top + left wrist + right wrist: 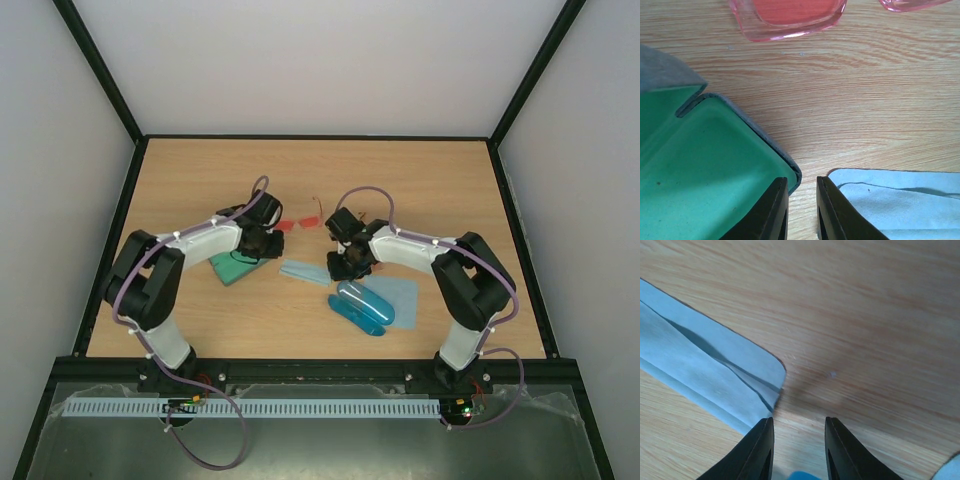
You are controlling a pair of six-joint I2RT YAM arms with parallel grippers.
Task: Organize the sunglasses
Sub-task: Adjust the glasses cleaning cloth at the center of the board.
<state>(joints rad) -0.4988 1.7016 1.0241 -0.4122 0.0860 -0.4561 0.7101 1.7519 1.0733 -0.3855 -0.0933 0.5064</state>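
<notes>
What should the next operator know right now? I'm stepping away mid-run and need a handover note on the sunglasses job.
Left gripper: jaws narrowly apart, empty, low between the open green-lined oblong case and the folded pale blue cloth.
Right gripper: jaws apart, empty, at that cloth's other end.
Red-pink translucent-lens sunglasses: loose on the wooden table, just beyond the left gripper, outside any case.
Orange pair: not made out in these views.
Done: nothing visibly packed; the green case's visible lining is bare.
Left: case the sunglasses.
</notes>
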